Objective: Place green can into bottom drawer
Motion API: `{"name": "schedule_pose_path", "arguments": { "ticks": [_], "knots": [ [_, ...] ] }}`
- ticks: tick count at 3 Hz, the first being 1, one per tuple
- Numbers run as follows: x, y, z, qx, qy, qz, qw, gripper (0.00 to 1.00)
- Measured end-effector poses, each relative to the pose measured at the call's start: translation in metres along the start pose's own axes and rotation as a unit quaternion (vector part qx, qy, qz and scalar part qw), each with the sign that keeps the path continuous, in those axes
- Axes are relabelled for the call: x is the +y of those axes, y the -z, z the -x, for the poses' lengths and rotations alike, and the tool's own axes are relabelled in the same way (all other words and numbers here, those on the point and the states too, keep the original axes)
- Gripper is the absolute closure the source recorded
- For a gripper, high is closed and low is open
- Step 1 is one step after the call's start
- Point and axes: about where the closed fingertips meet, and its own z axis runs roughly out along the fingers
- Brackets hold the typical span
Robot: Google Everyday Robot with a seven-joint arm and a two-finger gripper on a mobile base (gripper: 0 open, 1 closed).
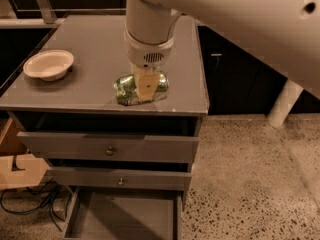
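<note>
The green can (125, 88) lies on its side near the front edge of the grey cabinet top (90, 44), or just above it. My gripper (145, 91) comes down on it from above, below the big white wrist, and is shut on the can. One cream finger (146, 83) covers the can's middle. The bottom drawer (80, 219) is pulled out at floor level, directly below; its flat grey floor shows nothing in it.
A cream bowl (48, 64) sits at the left of the cabinet top. Two knob-fronted drawers (107, 146) stand slightly ajar above the bottom one. Cardboard (12, 154) and cables (30, 199) lie to the left. A white leg (284, 104) stands on the speckled floor to the right.
</note>
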Motion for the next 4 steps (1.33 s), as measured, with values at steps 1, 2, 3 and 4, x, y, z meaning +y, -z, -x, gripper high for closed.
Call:
{"name": "schedule_pose_path", "arguments": {
  "ticks": [1,2,3,4],
  "knots": [
    [0.048,0.01,0.006,-0.009,-0.015,0.012,0.9998,1.0],
    [0.079,0.017,0.015,-0.026,-0.03,0.025,0.9989,1.0],
    [0.083,0.017,0.016,-0.029,-0.031,0.028,0.9987,1.0],
    [0.095,0.004,0.023,-0.032,-0.041,0.039,0.9979,1.0]
  ]
}}
